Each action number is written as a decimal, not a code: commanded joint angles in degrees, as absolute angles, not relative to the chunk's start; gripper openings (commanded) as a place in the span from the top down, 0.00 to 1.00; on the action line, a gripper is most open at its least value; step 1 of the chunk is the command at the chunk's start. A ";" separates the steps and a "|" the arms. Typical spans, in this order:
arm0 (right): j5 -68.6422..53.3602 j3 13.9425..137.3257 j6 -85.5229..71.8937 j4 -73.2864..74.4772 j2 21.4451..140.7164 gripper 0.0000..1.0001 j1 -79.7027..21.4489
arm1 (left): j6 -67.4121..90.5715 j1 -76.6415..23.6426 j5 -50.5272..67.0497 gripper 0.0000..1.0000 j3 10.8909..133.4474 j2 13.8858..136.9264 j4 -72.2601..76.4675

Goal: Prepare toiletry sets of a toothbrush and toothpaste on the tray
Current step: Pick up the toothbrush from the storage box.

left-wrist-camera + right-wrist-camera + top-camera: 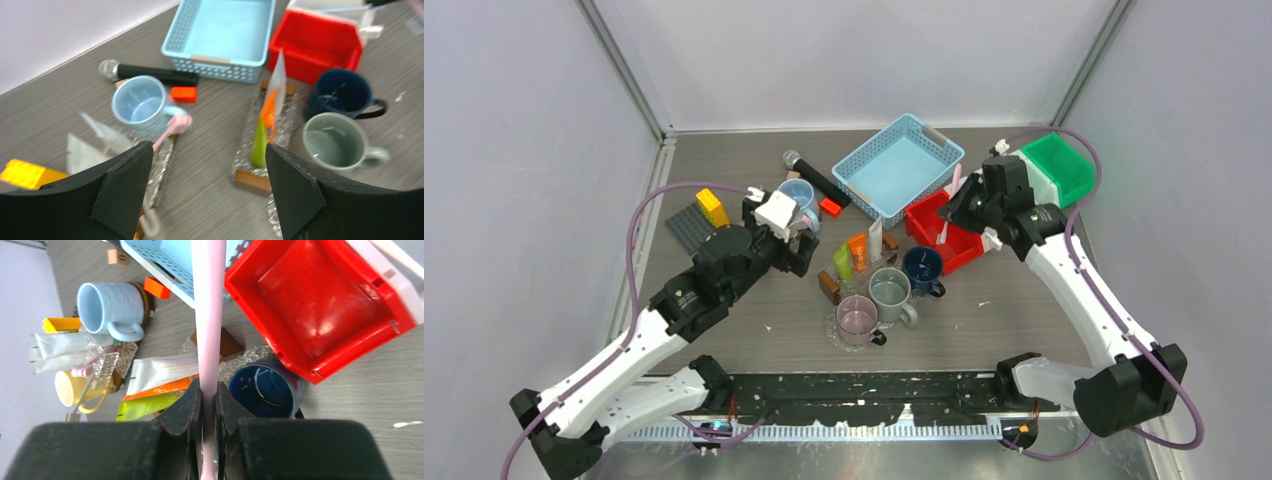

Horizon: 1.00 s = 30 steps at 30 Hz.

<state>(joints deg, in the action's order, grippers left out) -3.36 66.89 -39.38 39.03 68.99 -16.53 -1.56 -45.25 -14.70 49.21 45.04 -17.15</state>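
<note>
My right gripper (208, 395) is shut on a pale pink toothbrush (209, 315), held in the air above the red bin (325, 305) beside the light blue basket tray (894, 165). In the top view that gripper (952, 210) hangs over the bin's middle. White (277, 75), orange (268, 110) and green (259, 142) toothpaste tubes lie together on foil in front of the tray. My left gripper (207, 170) stands open and empty above bare table between the tubes and another pink toothbrush (172, 127), which lies by a light blue mug (140, 102).
Navy (921, 267), grey (889, 290) and pink (857, 318) mugs cluster near the tubes. A black microphone (814, 175) and a small red block (829, 207) lie left of the tray. A green bin (1059, 168) stands at the back right; a yellow brick (712, 207) at the left.
</note>
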 commanded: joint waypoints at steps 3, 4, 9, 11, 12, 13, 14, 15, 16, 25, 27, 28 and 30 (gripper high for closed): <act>-0.28 60.45 -51.20 23.12 64.12 0.99 -18.86 | 9.45 -48.71 -7.99 0.15 54.86 52.46 -8.02; 0.83 60.11 -51.62 22.72 63.67 0.99 -18.95 | 9.39 -50.10 -8.71 0.15 55.37 53.90 -6.85; 2.45 59.55 -55.53 22.36 62.59 0.97 -19.07 | 4.26 -56.07 -12.70 0.16 57.56 61.29 -0.62; 2.51 60.01 -57.54 23.52 62.48 0.97 -19.12 | -1.22 -58.70 -14.34 0.16 57.82 63.79 4.08; 2.78 60.24 -58.17 24.28 62.58 0.97 -19.26 | -3.82 -59.86 -15.09 0.16 57.89 65.07 6.10; 2.97 61.07 -59.59 26.26 62.66 0.97 -19.39 | -6.19 -61.03 -15.71 0.16 57.80 66.24 8.13; 3.47 61.52 -60.29 27.28 62.97 0.97 -19.63 | -8.44 -62.08 -16.20 0.16 57.62 67.34 10.47; 3.71 62.75 -61.72 29.85 63.13 0.97 -19.70 | -10.71 -62.94 -16.37 0.16 57.16 68.26 13.07; 4.75 63.54 -62.41 31.32 63.57 0.97 -20.09 | -13.09 -63.72 -16.50 0.16 56.53 69.30 16.17; 17.94 73.41 -70.03 49.55 66.76 0.98 -27.06 | -27.43 -66.62 -12.98 0.18 53.26 77.19 35.40; 19.11 73.40 -71.29 49.94 66.92 0.98 -28.96 | -28.21 -66.80 -11.97 0.19 53.37 78.76 37.52; 19.39 73.35 -72.01 49.98 66.99 0.97 -29.29 | -28.29 -66.87 -11.69 0.19 53.66 79.43 38.05; 19.87 73.29 -72.77 50.13 67.16 0.98 -30.29 | -28.30 -67.04 -11.95 0.20 54.50 81.02 38.27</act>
